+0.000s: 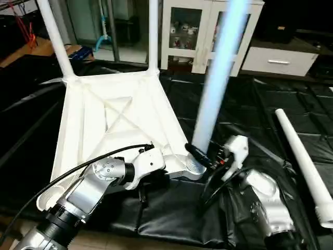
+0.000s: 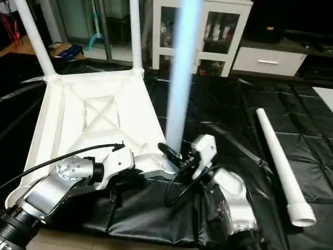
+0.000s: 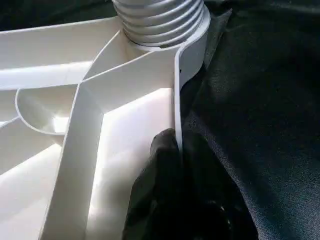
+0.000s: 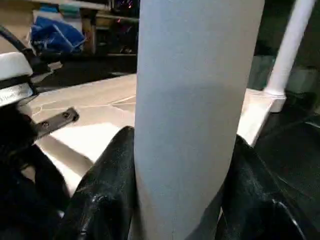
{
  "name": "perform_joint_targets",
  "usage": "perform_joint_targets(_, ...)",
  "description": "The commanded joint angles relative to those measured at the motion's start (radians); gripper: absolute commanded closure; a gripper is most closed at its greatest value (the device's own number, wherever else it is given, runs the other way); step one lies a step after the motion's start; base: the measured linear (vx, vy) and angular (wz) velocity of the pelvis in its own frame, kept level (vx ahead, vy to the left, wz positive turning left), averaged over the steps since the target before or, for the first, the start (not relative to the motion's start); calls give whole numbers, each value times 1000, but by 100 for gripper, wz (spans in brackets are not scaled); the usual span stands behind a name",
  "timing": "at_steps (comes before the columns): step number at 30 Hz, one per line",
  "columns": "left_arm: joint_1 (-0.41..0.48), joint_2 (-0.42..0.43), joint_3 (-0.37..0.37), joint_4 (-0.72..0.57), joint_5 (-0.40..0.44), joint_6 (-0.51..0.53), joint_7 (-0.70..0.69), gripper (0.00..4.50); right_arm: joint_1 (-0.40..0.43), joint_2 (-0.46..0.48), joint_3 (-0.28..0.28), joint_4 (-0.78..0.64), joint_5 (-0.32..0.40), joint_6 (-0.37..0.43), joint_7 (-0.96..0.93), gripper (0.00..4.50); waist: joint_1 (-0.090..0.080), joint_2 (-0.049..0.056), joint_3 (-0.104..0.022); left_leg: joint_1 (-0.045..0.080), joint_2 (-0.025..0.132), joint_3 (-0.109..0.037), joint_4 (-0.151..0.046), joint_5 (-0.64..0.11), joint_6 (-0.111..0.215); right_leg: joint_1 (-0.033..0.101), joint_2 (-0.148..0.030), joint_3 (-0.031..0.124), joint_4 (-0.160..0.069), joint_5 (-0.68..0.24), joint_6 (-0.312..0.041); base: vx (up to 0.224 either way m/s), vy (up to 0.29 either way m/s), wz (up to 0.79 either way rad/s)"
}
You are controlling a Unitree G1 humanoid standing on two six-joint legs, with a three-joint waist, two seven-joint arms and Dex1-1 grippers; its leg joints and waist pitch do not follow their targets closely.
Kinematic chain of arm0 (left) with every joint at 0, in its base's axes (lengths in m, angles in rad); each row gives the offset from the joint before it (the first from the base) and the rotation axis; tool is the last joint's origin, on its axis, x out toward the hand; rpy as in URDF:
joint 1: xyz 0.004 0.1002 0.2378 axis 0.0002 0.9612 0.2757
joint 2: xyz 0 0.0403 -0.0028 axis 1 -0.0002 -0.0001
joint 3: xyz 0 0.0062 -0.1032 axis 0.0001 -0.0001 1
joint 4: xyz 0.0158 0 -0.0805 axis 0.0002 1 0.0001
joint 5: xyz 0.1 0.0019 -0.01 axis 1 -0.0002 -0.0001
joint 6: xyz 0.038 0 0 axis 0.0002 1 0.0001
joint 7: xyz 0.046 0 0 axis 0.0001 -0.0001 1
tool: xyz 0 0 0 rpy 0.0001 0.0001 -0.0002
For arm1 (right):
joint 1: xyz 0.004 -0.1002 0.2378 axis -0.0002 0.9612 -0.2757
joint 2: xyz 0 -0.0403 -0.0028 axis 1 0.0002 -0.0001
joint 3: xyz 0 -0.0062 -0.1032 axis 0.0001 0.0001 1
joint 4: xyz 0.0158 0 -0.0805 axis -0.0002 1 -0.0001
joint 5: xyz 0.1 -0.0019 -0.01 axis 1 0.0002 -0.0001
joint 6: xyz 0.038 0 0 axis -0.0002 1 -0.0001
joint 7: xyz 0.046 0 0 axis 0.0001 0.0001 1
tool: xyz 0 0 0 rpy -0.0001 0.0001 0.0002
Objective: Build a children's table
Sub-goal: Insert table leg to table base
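Black padded mats [image 1: 244, 104] cover the floor, with a white glass-door cabinet [image 1: 203, 31] and a low white drawer unit [image 1: 278, 61] along the back wall. So the tabletop [image 1: 117, 122] is lying upside down on the mats, ribbed side up, its near edge toward the robot. Two legs are already standing straight up out of the far corners: one at the far left [image 1: 54, 36], one at the far right [image 1: 153, 34].

A third leg [image 1: 218, 78] stands at the near right corner, long axis pretty much vertical with a slight lean, its threaded end [image 1: 195, 165] sitting at the corner socket. The right claw [image 1: 200, 154] is clamped around this leg low down; the right wrist view shows a black finger [image 4: 107, 195] pressed on each side of the tube. The left claw [image 3: 177, 170] is pinching the tabletop's side rim just beside that same corner, one finger inside the rim and one outside.

The fourth leg [image 1: 304, 164] lies flat on the mats off to the right, well apart from the tabletop, running from far to near with its open wide end [image 2: 302, 216] nearest the robot.

The left wrist view gives you the thread ridges [image 3: 160, 22] up close above the socket, which the head views show from farther away. The right wrist view catches the far right leg [image 4: 290, 47] behind the held one.
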Motion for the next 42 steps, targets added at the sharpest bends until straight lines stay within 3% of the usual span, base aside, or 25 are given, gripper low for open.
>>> perform_joint_targets(1,14,32,-3,24,33,13,-1,449,60,-58,16,165,-102,134,0,266,-5,13,-11,7,57,-32,-98,-463,-25,-2,-76,48,-102,-371,-168,0,0,0)
perform_joint_targets(3,17,32,-3,21,32,16,-2,449,57,-61,19,159,-72,189,31,266,-5,10,-14,9,59,-36,-99,-478,-31,-5,-78,52,-106,-402,-148,0,0,0)
perform_joint_targets(7,22,34,-4,18,32,18,-2,449,52,-67,14,154,-35,246,57,266,-5,12,-18,6,60,-35,-102,-454,-29,-2,-74,51,-100,-315,-163,0,0,0)
perform_joint_targets(11,23,34,-4,20,33,19,-1,449,3,-55,-86,150,128,369,46,266,-5,11,-21,5,60,-32,-100,-414,-15,2,-74,51,-96,-265,-184,0,0,0)
perform_joint_targets(14,22,32,-4,21,33,19,0,449,-15,-52,-137,161,189,411,36,266,-2,11,-24,0,60,-30,-98,-364,-10,7,-75,49,-92,-216,-198,0,0,0)
perform_joint_targets(17,22,31,-3,21,33,19,1,449,-16,-56,-143,168,191,427,36,266,0,11,-23,0,60,-28,-98,-359,-12,7,-76,48,-92,-224,-200,0,0,0)
perform_joint_targets(19,21,32,-4,21,34,18,-1,449,5,-101,-61,185,81,407,84,266,2,13,-21,2,60,-28,-98,-371,-16,5,-76,47,-96,-259,-192,0,0,0)
perform_joint_targets(22,19,32,-3,22,33,18,-2,449,13,-127,-8,169,50,432,100,266,2,10,-19,7,60,-30,-101,-405,-26,2,-78,48,-104,-326,-169,0,0,0)
perform_joint_targets(23,19,32,-2,22,33,18,-2,449,12,-129,-5,168,50,437,98,266,2,10,-19,7,60,-30,-101,-405,-26,2,-78,48,-104,-326,-169,0,0,0)
perform_joint_targets(25,18,32,-1,22,32,19,-1,449,8,-143,22,173,33,438,91,266,2,11,-25,7,62,-28,-102,-353,-22,6,-74,47,-99,-228,-181,0,0,0)
perform_joint_targets(26,18,32,0,22,32,19,0,449,4,-144,23,186,24,426,79,266,1,11,-25,4,61,-27,-103,-338,-18,9,-73,46,-96,-186,-190,0,0,0)
perform_joint_targets(28,17,31,0,21,33,18,2,449,2,-136,5,203,24,383,58,266,-1,9,-22,5,61,-27,-105,-379,-22,7,-74,44,-99,-232,-188,0,0,0)
perform_joint_targets(30,19,30,1,20,32,18,3,449,-1,-114,-60,198,92,419,41,266,-2,8,-21,6,61,-29,-105,-402,-26,5,-77,47,-105,-285,-176,0,0,0)
perform_joint_targets(31,19,30,1,20,32,18,3,449,-1,-113,-67,197,100,424,39,266,-2,9,-21,8,61,-30,-105,-411,-26,3,-77,47,-106,-300,-173,0,0,0)
perform_joint_targets(33,21,30,1,20,31,17,4,449,-11,-92,-144,219,183,504,-15,266,-2,11,-25,9,62,-30,-105,-390,-26,3,-75,49,-104,-256,-180,0,0,0)
perform_joint_targets(36,19,30,0,20,31,18,2,449,-17,-110,-112,272,137,526,-70,266,-2,10,-23,4,62,-30,-108,-379,-28,6,-73,44,-100,-229,-185,0,0,0)
perform_joint_targets(37,17,29,0,21,31,18,1,449,-18,-119,-95,287,117,528,-73,266,-2,12,-21,4,61,-30,-108,-394,-30,4,-74,44,-102,-253,-183,0,0,0)
perform_joint_targets(38,16,30,0,22,31,18,1,449,-19,-124,-84,296,105,528,-72,266,-3,14,-17,11,60,-33,-107,-458,-44,-3,-79,44,-113,-367,-159,0,0,0)
perform_joint_targets(39,14,30,0,24,31,17,0,449,-26,-130,-76,310,97,549,-76,266,-5,13,-18,13,60,-36,-107,-479,-52,-7,-79,45,-115,-405,-147,0,0,0)
perform_joint_targets(42,9,31,0,29,30,15,-2,449,-65,-134,-107,347,122,642,-98,266,-9,11,-17,11,60,-41,-110,-502,-59,-7,-79,45,-117,-431,-134,0,0,0)
